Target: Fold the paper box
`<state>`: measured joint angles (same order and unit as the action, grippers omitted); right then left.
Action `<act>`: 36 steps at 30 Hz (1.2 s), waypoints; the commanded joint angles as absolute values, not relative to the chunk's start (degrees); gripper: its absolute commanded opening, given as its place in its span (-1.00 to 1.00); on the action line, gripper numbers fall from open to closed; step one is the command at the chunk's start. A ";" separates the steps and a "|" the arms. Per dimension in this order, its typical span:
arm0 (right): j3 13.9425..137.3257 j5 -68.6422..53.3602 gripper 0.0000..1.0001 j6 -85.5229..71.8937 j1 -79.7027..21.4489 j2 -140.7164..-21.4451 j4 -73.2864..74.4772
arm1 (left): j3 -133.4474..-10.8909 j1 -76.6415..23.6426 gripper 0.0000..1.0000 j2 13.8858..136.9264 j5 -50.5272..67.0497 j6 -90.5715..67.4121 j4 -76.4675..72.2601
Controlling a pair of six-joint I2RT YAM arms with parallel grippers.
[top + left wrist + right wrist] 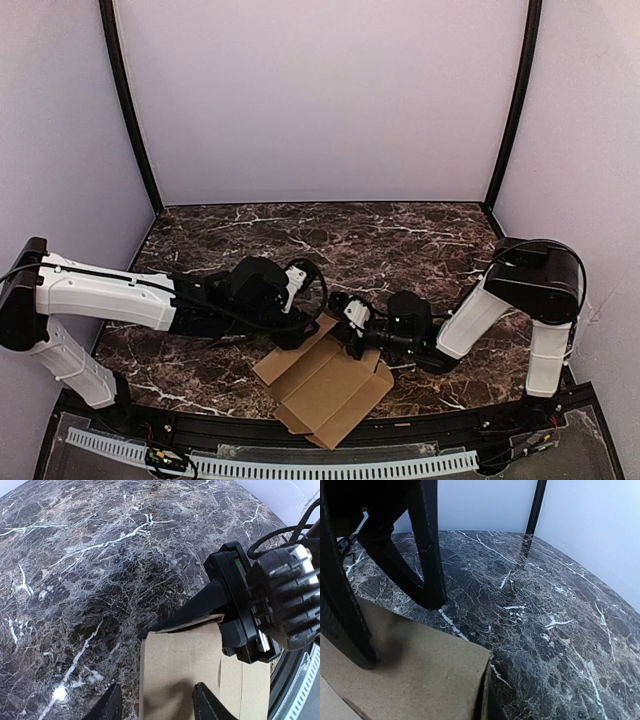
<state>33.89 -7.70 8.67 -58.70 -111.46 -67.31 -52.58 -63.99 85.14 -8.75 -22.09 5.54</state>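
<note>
The paper box (325, 385) is a flat brown die-cut sheet lying near the table's front edge, between the two arms. My left gripper (312, 325) is open over its far flap. In the left wrist view its tips (160, 706) straddle the flap (180, 665), one over the marble, one over the cardboard. My right gripper (347, 322) is shut on the flap's far edge. In the right wrist view the cardboard (420, 675) covers most of that gripper (489, 700), and only one dark finger (499, 710) shows beside the edge.
The dark marble table (400, 235) stretches back to pale walls. A black frame rail and a white cable chain (300, 465) run along the near edge. In the left wrist view the right arm's wrist body (270, 600) is close against the flap.
</note>
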 commanded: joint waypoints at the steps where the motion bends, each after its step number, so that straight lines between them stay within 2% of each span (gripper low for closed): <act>1: 33.28 -9.04 -0.79 6.74 -58.45 -112.24 -71.71 | -53.82 -63.36 -0.04 86.15 -8.59 -23.19 5.47; 7: 31.96 -9.40 -0.51 5.81 -58.44 -111.83 -71.81 | -54.16 -62.85 -0.09 87.42 -8.91 -24.55 5.86; 13: 29.71 -10.08 -0.44 4.57 -58.49 -110.52 -71.55 | -54.44 -62.22 -0.11 88.19 -9.11 -25.35 6.04; 26: 26.44 -9.35 -0.39 3.78 -60.31 -107.99 -69.77 | -55.01 -61.21 -0.15 89.06 -8.98 -26.38 6.11; 36: 26.58 -7.10 -0.51 3.45 -61.22 -108.56 -66.95 | -55.44 -61.08 -0.17 89.45 -7.28 -26.62 5.73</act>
<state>26.76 -8.78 4.01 -60.36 -109.03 -68.58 -54.08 -61.32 89.27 -8.49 -26.17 5.21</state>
